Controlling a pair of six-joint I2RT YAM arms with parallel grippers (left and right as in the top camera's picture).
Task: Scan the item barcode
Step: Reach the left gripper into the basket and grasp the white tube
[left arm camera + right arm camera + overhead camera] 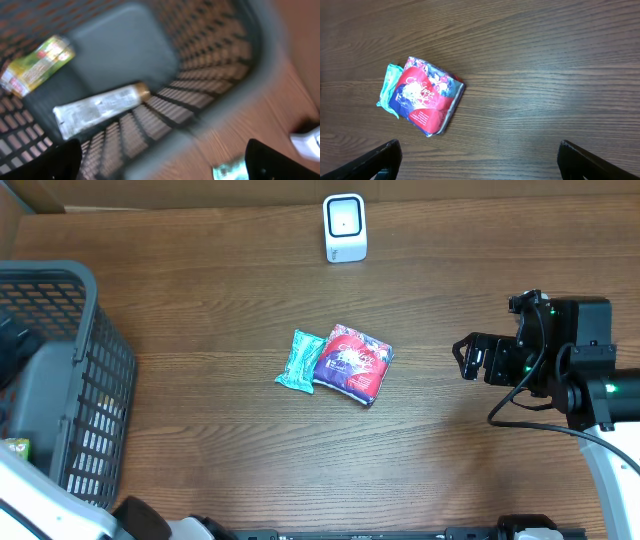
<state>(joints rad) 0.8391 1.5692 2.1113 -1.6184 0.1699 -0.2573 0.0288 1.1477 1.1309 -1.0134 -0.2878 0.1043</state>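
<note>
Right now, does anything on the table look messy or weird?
Only a little. The red packet lies crooked in the middle of the table, its edge over the green packet beside it. Nothing looks spilled or torn, and the scanner stands upright.

I see 1 piece of furniture from here: a table [200,300] with a dark brown wood-grain top, the grain running left to right. It fills almost the whole overhead view. Along its far edge runs a pale tan strip [180,194], possibly a cardboard panel or a wall; I can't tell which. The right wrist view shows the same wood sharp, under soft, even light. The left wrist view catches 1 patch of it at the right, badly blurred and warmer in tone.
</note>
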